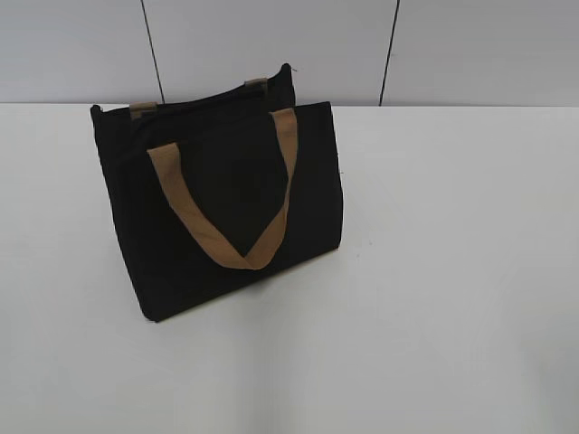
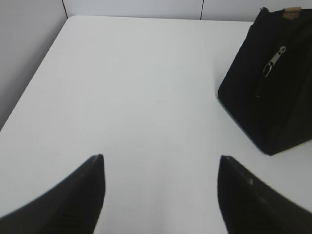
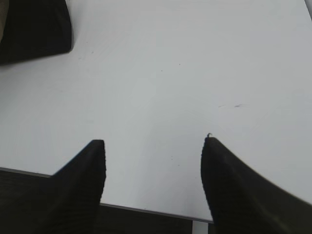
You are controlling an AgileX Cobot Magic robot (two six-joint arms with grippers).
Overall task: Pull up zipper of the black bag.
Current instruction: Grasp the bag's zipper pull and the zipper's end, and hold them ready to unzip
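So we see the left claw (image 2: 160, 168) with jaws spread wide, nothing between them, hovering over bare white table (image 2: 146, 87). Right claw (image 3: 153, 148) is likewise apart and empty, above the table's near edge. Neither touches the black bag (image 1: 226, 199), which stands upright on the table, left of centre in the exterior view, well apart from both claws. One tan handle (image 1: 231, 212) droops down its near face. From the left wrist view, the zipper (image 2: 274, 61) pull hangs on the bag's end panel, far right. From the right wrist view only a bag corner shows, far left.
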